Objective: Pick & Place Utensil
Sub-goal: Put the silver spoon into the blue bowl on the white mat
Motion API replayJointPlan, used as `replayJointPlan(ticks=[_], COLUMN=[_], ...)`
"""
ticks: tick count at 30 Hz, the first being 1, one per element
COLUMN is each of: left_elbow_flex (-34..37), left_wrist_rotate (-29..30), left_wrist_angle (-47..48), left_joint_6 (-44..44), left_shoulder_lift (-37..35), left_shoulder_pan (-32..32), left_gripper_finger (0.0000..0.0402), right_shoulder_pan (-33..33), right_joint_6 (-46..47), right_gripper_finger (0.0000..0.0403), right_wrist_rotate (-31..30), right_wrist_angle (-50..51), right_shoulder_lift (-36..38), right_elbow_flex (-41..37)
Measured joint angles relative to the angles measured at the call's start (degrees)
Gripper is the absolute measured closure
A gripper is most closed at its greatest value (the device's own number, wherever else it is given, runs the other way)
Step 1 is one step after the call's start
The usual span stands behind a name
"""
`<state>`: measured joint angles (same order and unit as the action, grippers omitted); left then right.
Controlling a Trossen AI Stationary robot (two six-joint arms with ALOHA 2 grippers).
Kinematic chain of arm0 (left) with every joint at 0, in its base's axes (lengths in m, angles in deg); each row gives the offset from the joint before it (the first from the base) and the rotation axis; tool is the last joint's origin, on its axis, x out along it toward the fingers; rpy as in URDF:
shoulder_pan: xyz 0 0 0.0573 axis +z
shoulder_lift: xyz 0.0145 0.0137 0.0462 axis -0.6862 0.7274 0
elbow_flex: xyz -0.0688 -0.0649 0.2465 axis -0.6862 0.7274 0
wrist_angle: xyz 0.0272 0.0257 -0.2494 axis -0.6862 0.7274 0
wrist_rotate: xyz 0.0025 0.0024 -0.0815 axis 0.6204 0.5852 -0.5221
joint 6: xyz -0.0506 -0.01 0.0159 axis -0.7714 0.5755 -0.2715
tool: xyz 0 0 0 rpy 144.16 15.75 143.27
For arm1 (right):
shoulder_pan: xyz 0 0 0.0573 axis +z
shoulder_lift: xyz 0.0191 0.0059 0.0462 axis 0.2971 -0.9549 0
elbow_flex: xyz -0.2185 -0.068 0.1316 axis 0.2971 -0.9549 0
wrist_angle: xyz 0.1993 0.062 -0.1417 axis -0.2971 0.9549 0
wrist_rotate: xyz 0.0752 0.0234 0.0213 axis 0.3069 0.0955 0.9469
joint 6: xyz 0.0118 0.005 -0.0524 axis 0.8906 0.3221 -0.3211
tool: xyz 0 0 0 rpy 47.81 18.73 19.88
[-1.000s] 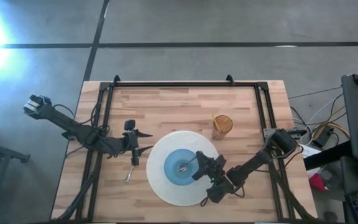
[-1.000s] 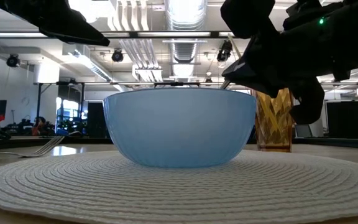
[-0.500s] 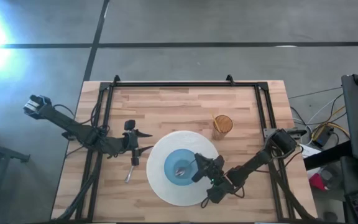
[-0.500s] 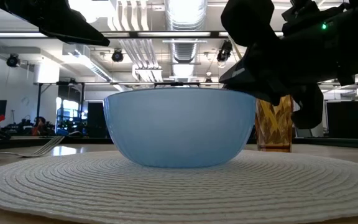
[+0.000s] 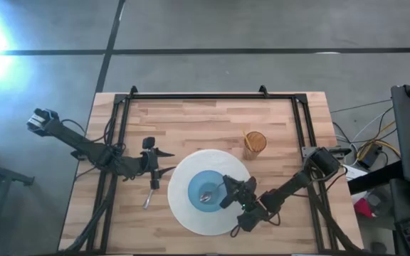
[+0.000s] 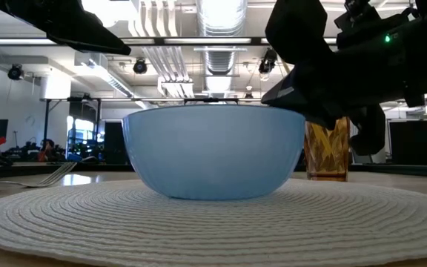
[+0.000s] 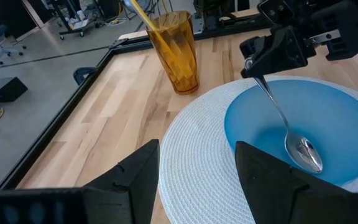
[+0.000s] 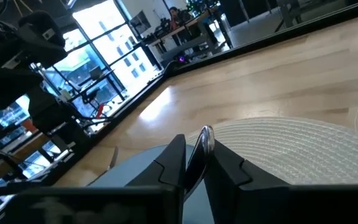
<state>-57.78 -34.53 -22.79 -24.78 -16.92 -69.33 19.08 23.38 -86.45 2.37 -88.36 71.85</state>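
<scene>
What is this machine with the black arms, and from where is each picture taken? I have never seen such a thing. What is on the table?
It is a robot with two arms at a wooden table. One camera looks down from above, one sits at table height, and one rides on each wrist. On a round white placemat stands a blue bowl; an amber glass with a straw stands beside the mat. The right gripper has a spoon's handle between its fingers; the spoon's head rests in the bowl. The left gripper waits open over a fork.
</scene>
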Motion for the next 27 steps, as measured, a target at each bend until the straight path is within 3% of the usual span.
replayJointPlan(ticks=[19,27], left_elbow_flex=[0.00,0.00], left_wrist_rotate=[-0.02,-0.02], left_wrist_angle=[-0.01,-0.01], left_joint_6=[0.00,0.02], left_shoulder_lift=[0.01,0.00], left_shoulder_pan=[-0.07,-0.04], left_gripper_finger=[0.0197,0.0197], right_shoulder_pan=[-0.02,-0.02], right_joint_6=[0.00,1.18], right_gripper_finger=[0.0358,0.0310], right_wrist_rotate=[0.54,1.76], right_wrist_angle=[-0.02,0.00], right_shoulder_lift=[0.78,0.79], right_elbow_flex=[-0.54,-0.76])
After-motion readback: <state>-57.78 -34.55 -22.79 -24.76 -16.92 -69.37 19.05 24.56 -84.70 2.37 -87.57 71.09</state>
